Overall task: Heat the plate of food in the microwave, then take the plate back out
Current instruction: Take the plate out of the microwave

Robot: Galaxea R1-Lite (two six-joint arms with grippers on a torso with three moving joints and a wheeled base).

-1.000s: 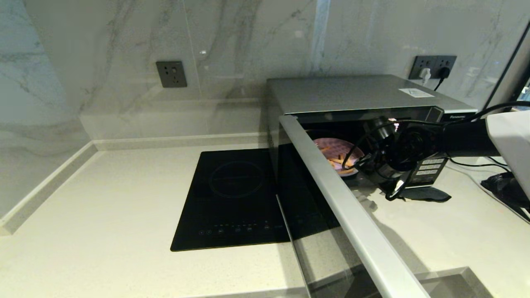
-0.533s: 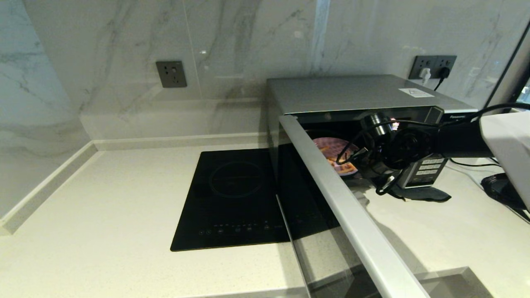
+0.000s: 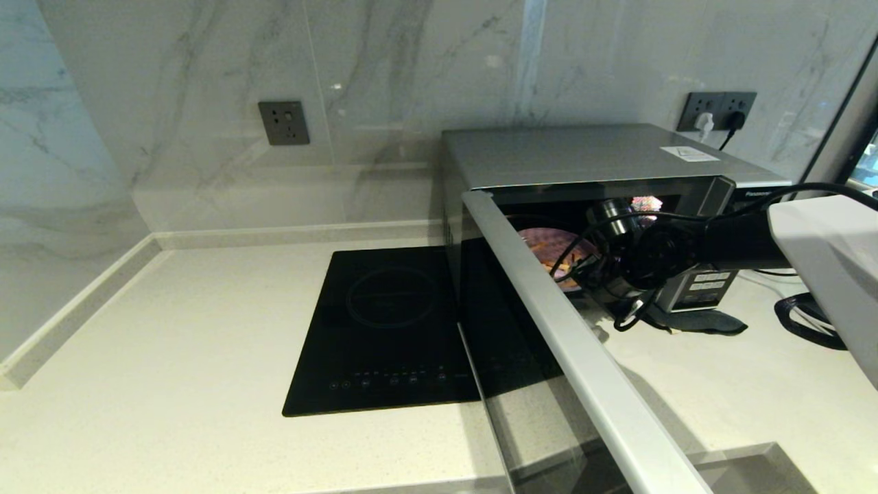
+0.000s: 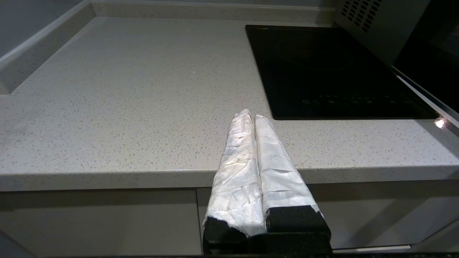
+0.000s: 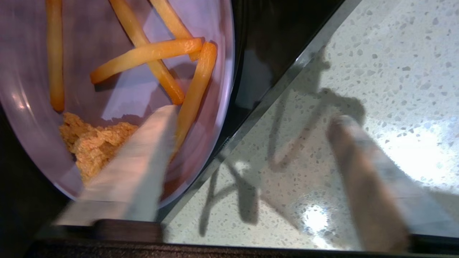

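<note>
The silver microwave [image 3: 583, 154] stands with its door [image 3: 569, 343] swung wide open toward me. Inside on the cavity floor lies the lilac plate of food [image 3: 545, 248], near the front sill. In the right wrist view the plate [image 5: 32, 118] carries golden fries [image 5: 150, 53] and a crumbly breaded piece [image 5: 89, 143]. My right gripper [image 5: 252, 115] is open at the microwave's mouth: one finger hangs over the plate's near rim, the other over the counter. My left gripper [image 4: 252, 115] is shut and empty, held up near the counter's front edge.
A black induction hob [image 3: 391, 322] is set into the pale speckled counter [image 3: 171, 343] left of the microwave. The open door stretches across the hob's right side. Black cables [image 3: 809, 319] lie on the counter at the right. Wall sockets [image 3: 283, 123] sit on the marble backsplash.
My right arm has moved left and further in toward the microwave opening, covering more of the plate. The left arm has not moved.
</note>
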